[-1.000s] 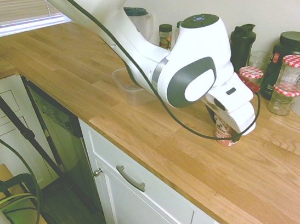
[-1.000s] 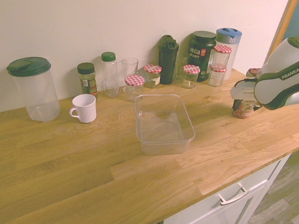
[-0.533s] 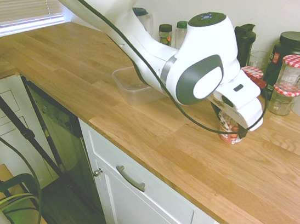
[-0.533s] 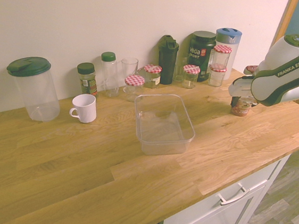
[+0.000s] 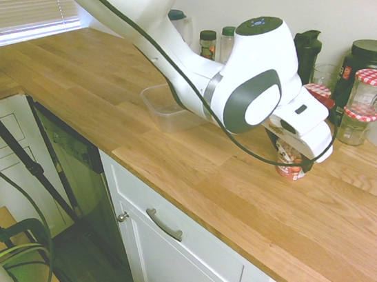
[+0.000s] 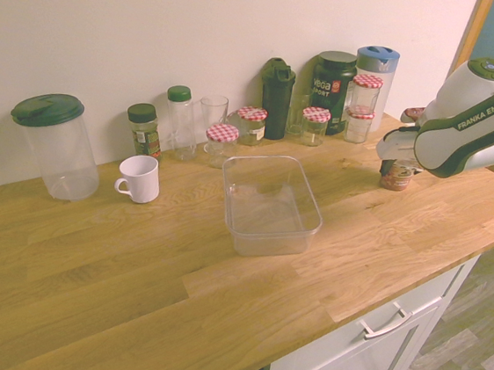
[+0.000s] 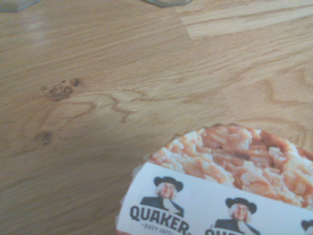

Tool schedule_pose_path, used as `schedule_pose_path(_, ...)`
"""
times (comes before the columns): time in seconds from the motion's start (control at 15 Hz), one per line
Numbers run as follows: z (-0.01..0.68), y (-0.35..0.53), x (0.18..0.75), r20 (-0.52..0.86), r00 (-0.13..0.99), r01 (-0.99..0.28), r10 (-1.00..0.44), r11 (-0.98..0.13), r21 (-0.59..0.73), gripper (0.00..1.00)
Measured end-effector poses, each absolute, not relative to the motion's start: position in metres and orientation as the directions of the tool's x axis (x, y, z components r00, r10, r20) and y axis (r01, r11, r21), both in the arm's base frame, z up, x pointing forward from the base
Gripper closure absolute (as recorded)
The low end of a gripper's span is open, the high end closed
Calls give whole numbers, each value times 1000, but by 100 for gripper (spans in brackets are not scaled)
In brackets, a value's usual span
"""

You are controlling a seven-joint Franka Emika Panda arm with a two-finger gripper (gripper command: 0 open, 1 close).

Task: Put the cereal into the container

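The cereal cup (image 5: 289, 163), red below with a white rim, is at the right end of the wooden counter, and my gripper (image 5: 291, 158) is shut on it from above. In the second exterior view the cereal cup (image 6: 396, 176) sits under my gripper (image 6: 396, 171); whether its base touches the wood I cannot tell. The wrist view shows its foil lid (image 7: 230, 196) close up, with a cereal picture and Quaker print. The container (image 6: 271, 205), a clear, shallow, empty tub, lies mid-counter well away from the cup. My arm partly hides the container (image 5: 162, 113) in the first exterior view.
Glass jars with red-checked lids (image 6: 314, 123), a black tub (image 6: 332, 90), a dark shaker (image 6: 277, 95) and a drinking glass (image 6: 212, 112) line the wall. A white mug (image 6: 138, 178) and a green-lidded pitcher (image 6: 54, 144) stand further left. More jars (image 5: 369, 89) stand just behind the cup.
The gripper and the cereal cup shifted slightly toward the wall and jars over the first half second. Since then they have hardly moved.
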State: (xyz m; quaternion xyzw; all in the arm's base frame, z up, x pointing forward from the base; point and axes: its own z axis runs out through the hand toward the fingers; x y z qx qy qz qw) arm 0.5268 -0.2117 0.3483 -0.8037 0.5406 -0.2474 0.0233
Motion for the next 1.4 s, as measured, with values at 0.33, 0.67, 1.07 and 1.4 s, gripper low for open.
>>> schedule_pose_path(0.33, 348, -211, 527, 393, 300, -846, -869, -433, -311, 100)
schedule_pose_path(0.67, 356, -202, 521, 411, 297, -828, -862, -447, -339, 100)
schedule_pose_path(1.07, 442, -117, 472, 493, 310, -752, -813, -527, -395, 100)
schedule_pose_path(1.4, 492, 8, 468, 570, 365, -703, -736, -619, -350, 100)
